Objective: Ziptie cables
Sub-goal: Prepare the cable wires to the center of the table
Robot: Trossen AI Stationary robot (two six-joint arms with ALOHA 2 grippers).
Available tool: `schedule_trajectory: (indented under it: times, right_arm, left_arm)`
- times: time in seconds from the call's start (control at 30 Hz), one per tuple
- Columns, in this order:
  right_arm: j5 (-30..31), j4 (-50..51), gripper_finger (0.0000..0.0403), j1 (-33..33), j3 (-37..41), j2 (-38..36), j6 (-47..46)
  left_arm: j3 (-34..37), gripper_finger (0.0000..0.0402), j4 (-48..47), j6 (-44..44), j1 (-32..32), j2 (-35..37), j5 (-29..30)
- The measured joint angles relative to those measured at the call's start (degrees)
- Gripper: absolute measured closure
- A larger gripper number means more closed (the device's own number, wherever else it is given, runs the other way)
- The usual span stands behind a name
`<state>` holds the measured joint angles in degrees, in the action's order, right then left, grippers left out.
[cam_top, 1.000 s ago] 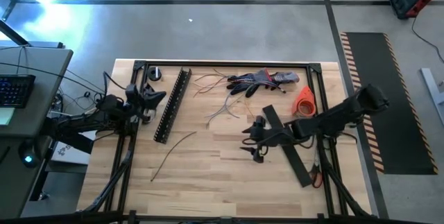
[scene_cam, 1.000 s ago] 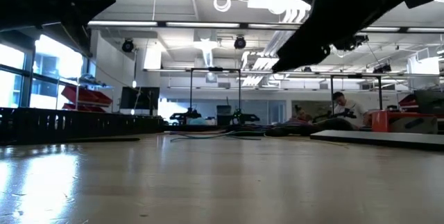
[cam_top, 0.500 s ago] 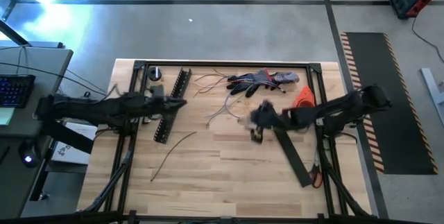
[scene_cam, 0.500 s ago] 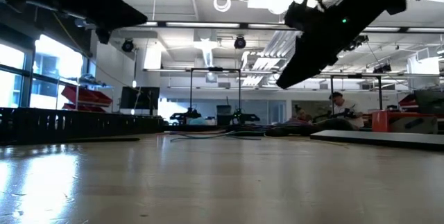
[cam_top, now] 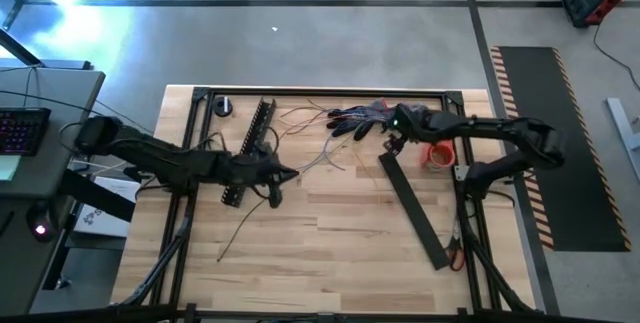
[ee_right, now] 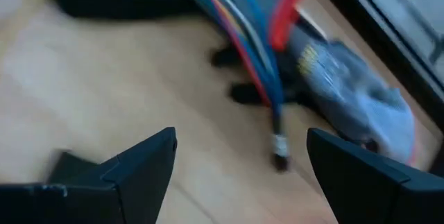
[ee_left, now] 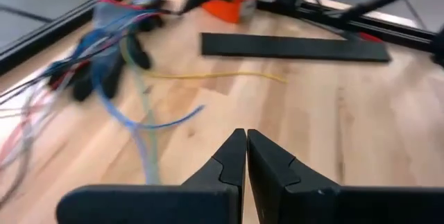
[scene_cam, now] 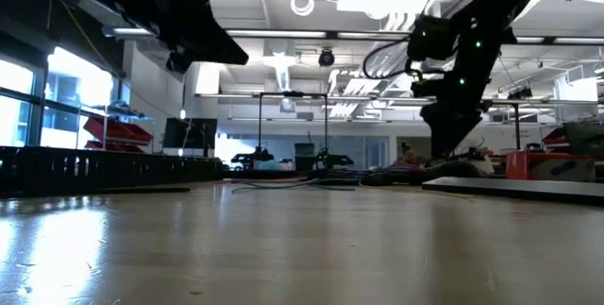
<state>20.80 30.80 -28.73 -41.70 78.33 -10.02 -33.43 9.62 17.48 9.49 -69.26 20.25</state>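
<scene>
The cables [cam_top: 318, 153] lie loose on the wood at the far middle of the table, thin orange, blue, white and dark wires. In the left wrist view they show as blue and pale strands [ee_left: 149, 123]. My left gripper [cam_top: 283, 176] hangs shut over the table just right of the slotted bar, short of the wires [ee_left: 246, 156]. My right gripper [cam_top: 388, 133] stands open above a blue-and-red strand bundle [ee_right: 257, 50] beside a grey glove [ee_right: 347, 71], fingers apart on either side [ee_right: 243, 158], touching nothing.
A black slotted bar [cam_top: 250, 148] lies slantwise at the far left. A flat black strip [cam_top: 415, 208] runs from the middle to the near right. An orange piece [cam_top: 438, 150] sits under the right arm. A single wire [cam_top: 250, 218] lies nearer, with bare wood around it.
My left gripper has swung from the table's left edge toward the middle, across the slotted bar, staying shut. My right gripper has gone from beside the black strip toward the far edge, tipping downward over the glove and strand bundle, still open.
</scene>
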Motion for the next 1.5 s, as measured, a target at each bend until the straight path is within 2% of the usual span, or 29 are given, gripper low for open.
schedule_trajectory:
  times: [0.2, 0.3, 0.43, 0.53, 0.63, 0.83, 0.9, 1.0, 1.17, 1.37, 1.5]
  right_arm:
    - [-5.0, -0.3, 0.0096, -8.1, 0.0, 3.1, 5.1]
    - [-5.9, -0.6, 0.0102, -9.8, 0.0, 5.7, 7.0]
    - [-5.3, -3.0, 0.0131, -10.9, 0.0, 9.6, 7.9]
    - [-4.8, -5.2, 0.0169, -11.5, 0.0, 12.0, 9.0]
    - [-7.3, -6.2, 0.0222, -12.3, -0.2, 13.2, 9.2]
    - [-8.8, -6.1, 0.0378, -12.4, -0.3, 12.5, 11.6]
    - [-7.2, -4.4, 0.0389, -11.6, -1.4, 11.3, 11.9]
    - [-5.8, -0.1, 0.0393, -8.7, -5.1, 7.8, 10.2]
    - [-1.3, 7.7, 0.0397, 1.1, -12.9, 0.3, 7.5]
    - [2.8, 10.8, 0.0399, 16.2, -27.6, -3.7, 9.9]
    - [1.6, 10.6, 0.0399, 24.1, -36.9, -3.7, 12.6]
  left_arm:
    - [-0.6, 0.0401, 5.6, -0.2, 4.1, -5.1, -1.4]
    - [-0.7, 0.0401, 7.4, -0.2, 5.7, -6.3, -1.5]
    - [-0.7, 0.0401, 8.8, -0.2, 7.3, -6.9, -0.3]
    - [-0.7, 0.0401, 8.7, -0.3, 8.2, -6.9, 0.4]
    - [-0.7, 0.0401, 8.7, -0.2, 8.8, -6.9, 0.5]
    - [-0.7, 0.0401, 9.9, -0.3, 9.9, -6.9, 1.6]
    - [-0.7, 0.0401, 10.1, -0.7, 10.6, -6.9, 3.2]
    - [-0.7, 0.0401, 10.2, -1.2, 11.8, -6.9, 6.9]
    - [-0.7, 0.0401, 13.8, -5.4, 14.2, -6.8, 13.4]
    - [-5.4, 0.0401, 14.8, -14.9, 18.6, -4.6, 21.0]
    - [-10.5, 0.0401, 14.7, -25.3, 22.5, -3.2, 30.1]
